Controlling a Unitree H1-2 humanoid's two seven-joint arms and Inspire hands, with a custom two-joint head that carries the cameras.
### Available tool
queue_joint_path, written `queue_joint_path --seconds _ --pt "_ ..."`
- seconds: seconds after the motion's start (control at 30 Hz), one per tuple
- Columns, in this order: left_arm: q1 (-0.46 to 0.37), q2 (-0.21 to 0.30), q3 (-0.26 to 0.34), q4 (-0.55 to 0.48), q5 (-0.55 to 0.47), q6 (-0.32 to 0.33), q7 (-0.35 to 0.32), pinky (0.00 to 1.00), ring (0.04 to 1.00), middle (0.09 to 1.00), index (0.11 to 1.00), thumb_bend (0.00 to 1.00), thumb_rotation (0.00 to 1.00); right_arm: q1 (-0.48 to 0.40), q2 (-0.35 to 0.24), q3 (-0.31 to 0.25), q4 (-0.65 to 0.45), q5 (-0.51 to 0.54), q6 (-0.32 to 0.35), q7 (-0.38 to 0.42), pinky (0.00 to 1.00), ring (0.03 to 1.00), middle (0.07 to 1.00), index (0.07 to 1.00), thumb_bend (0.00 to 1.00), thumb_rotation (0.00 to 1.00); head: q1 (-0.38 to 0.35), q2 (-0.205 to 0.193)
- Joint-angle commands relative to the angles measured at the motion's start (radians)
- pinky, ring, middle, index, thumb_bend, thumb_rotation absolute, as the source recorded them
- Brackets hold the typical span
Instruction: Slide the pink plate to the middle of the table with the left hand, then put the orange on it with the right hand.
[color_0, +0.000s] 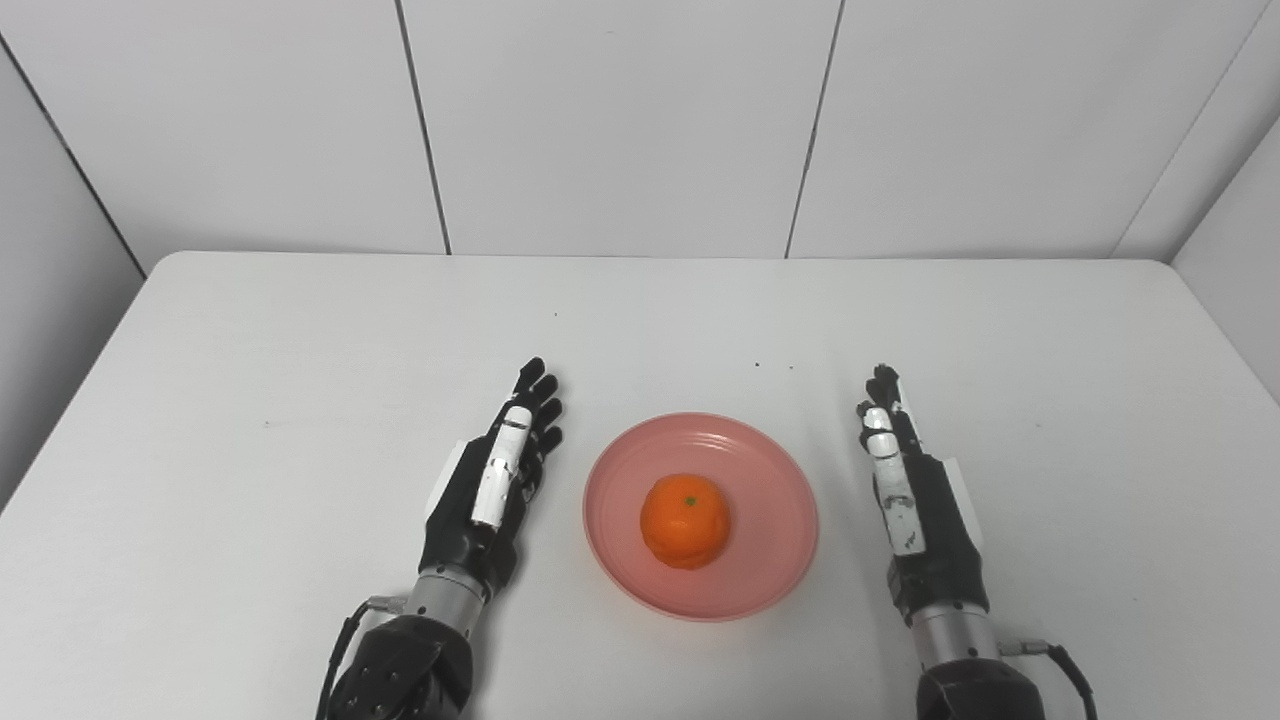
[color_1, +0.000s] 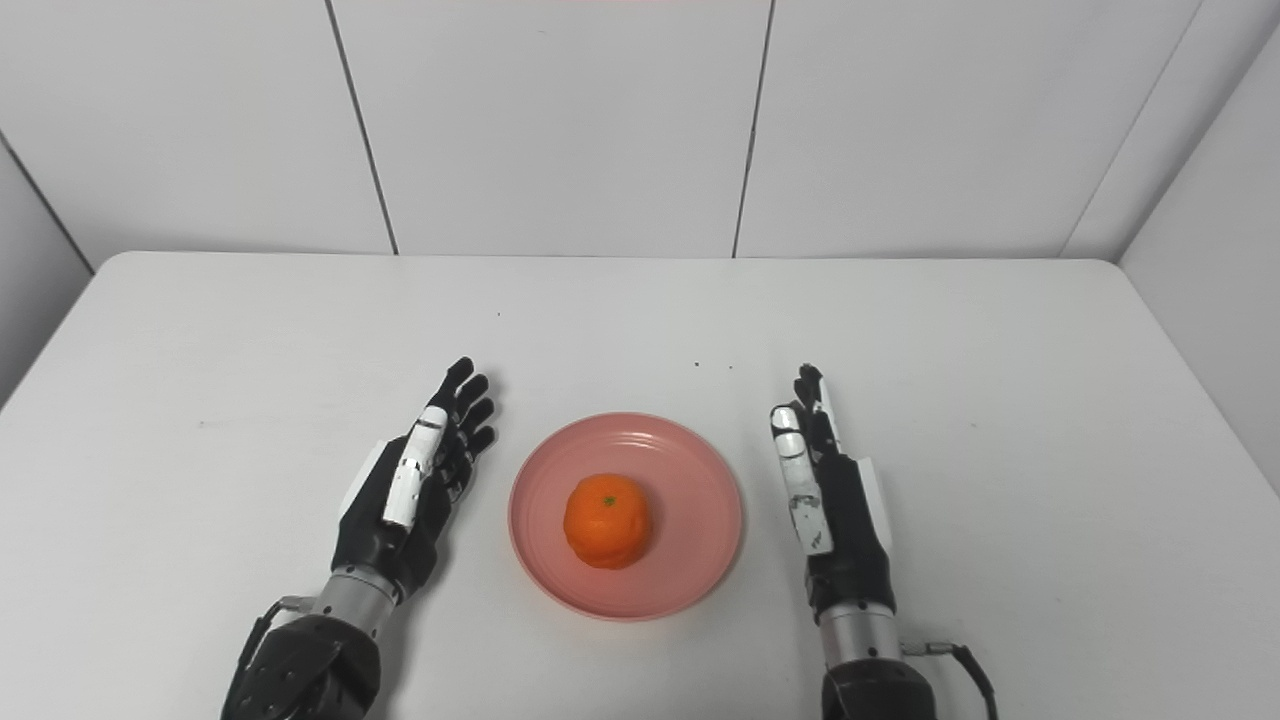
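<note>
A pink plate lies near the front middle of the white table. An orange with a green stem dot sits in the plate's centre. My left hand rests on the table just left of the plate, fingers straight and apart, holding nothing. My right hand stands on its edge right of the plate, a short gap away, fingers extended and empty. Neither hand touches the plate or the orange.
White panelled walls close off the table's far edge and both sides. A few tiny dark specks lie on the table behind the plate.
</note>
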Motion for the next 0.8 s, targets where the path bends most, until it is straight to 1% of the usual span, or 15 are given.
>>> queue_joint_path --seconds 0.0,0.13,0.2,0.37,0.53,0.67,0.77 --pt "-0.001 -0.009 -0.009 -0.011 0.008 -0.07 -0.012 1.0 1.0 1.0 1.0 0.37 0.98 -0.009 0.008 0.004 -0.005 0.026 -0.074 -0.006 1.0 0.993 1.0 1.0 0.31 1.0 0.002 -0.004" --pt "0.015 -0.019 -0.008 0.006 0.002 -0.085 -0.01 1.0 1.0 1.0 1.0 0.37 0.97 0.0 0.021 -0.004 0.007 0.093 -0.048 -0.002 1.0 1.0 1.0 1.0 0.25 1.0 0.009 -0.021" --pt "0.021 -0.022 -0.007 0.013 0.001 -0.095 -0.01 1.0 1.0 1.0 1.0 0.36 0.97 0.003 0.023 -0.004 0.017 0.104 -0.044 -0.006 1.0 1.0 1.0 1.0 0.24 1.0 0.01 -0.023" --pt "0.039 -0.021 -0.001 0.029 -0.006 -0.115 -0.013 1.0 1.0 1.0 1.0 0.37 0.98 0.008 0.025 0.003 0.057 0.102 -0.072 -0.02 0.99 0.993 1.0 1.0 0.23 1.0 0.012 -0.03" --pt "0.049 -0.023 0.005 0.036 -0.01 -0.123 -0.008 1.0 1.0 1.0 1.0 0.38 0.98 0.01 0.024 0.007 0.071 0.106 -0.093 -0.025 1.0 0.991 1.0 1.0 0.24 1.0 0.012 -0.033" --pt "0.051 -0.026 0.008 0.04 -0.013 -0.128 -0.007 1.0 1.0 1.0 1.0 0.38 0.99 0.009 0.025 0.01 0.074 0.104 -0.101 -0.03 1.0 0.995 1.0 1.0 0.25 1.0 0.012 -0.033" --pt "0.054 -0.03 0.008 0.045 -0.007 -0.132 0.0 1.0 1.0 1.0 1.0 0.38 0.99 0.011 0.034 0.01 0.069 0.098 -0.094 -0.041 1.0 0.994 1.0 1.0 0.25 1.0 0.013 -0.033"
